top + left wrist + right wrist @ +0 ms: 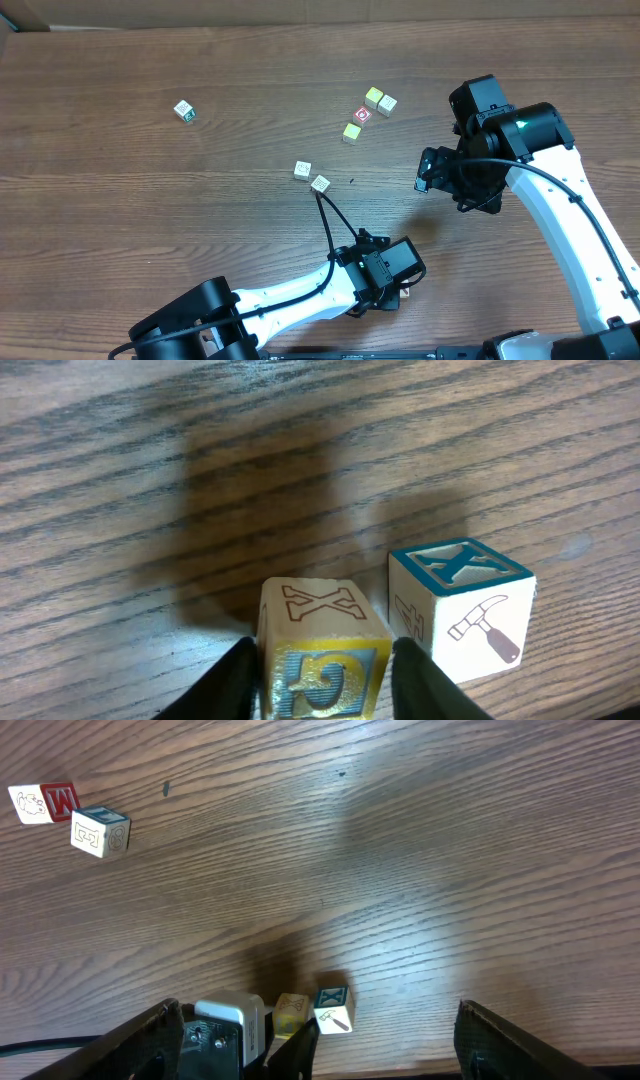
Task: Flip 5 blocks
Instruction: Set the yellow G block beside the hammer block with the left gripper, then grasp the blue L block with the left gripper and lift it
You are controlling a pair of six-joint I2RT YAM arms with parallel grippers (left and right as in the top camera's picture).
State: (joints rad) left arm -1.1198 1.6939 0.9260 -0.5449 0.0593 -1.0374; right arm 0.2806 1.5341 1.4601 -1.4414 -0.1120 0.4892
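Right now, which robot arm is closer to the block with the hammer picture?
Left. Its fingers sit either side of the yellow block, right beside the hammer block. The right arm is well away from it, across the table.

The overhead camera is looking straight down on the whole table from high up, much farther from the hammer block than either wrist camera. The left wrist camera is sitting very close to that block, tilting down at it and the yellow-faced block just beside it. The right wrist camera is looking down from farther off, catching the same pair near its lower edge.
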